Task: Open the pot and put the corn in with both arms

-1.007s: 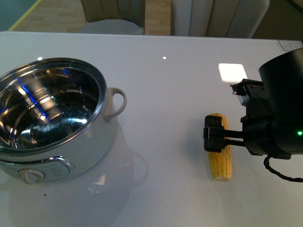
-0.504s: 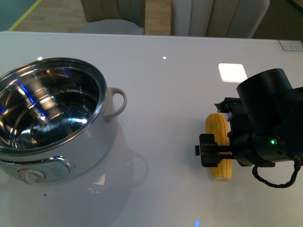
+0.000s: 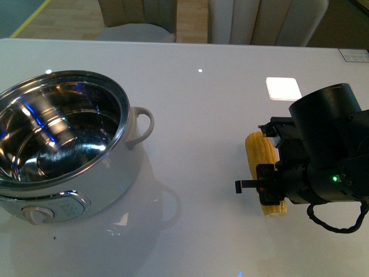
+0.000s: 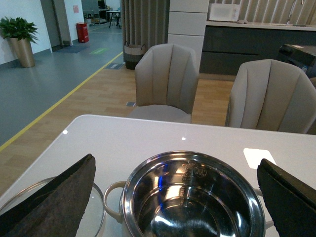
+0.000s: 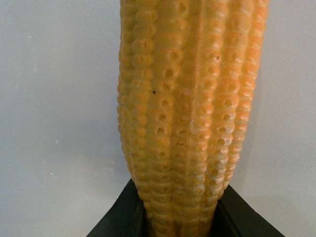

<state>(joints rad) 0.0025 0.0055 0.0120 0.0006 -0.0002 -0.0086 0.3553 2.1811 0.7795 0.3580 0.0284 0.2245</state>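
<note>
The white pot (image 3: 109, 173) stands open at the left of the table, its steel inside bare; it also shows in the left wrist view (image 4: 192, 197). The yellow corn (image 3: 260, 153) lies at the right, gripped by my right gripper (image 3: 270, 190), whose black jaws cover its middle. In the right wrist view the corn (image 5: 187, 113) fills the frame, clamped between the two black jaws of the right gripper (image 5: 180, 217). My left gripper (image 4: 173, 197) is open, its dark fingers (image 4: 54, 197) wide apart on either side of the pot, above it.
A glass lid rim (image 4: 96, 207) shows beside the pot in the left wrist view. A white square patch (image 3: 283, 88) lies on the table behind the right arm. Chairs (image 4: 165, 81) stand beyond the table's far edge.
My right gripper has closed on the corn, and the cob has turned a little, its far end shifting left. The pot has not moved.
</note>
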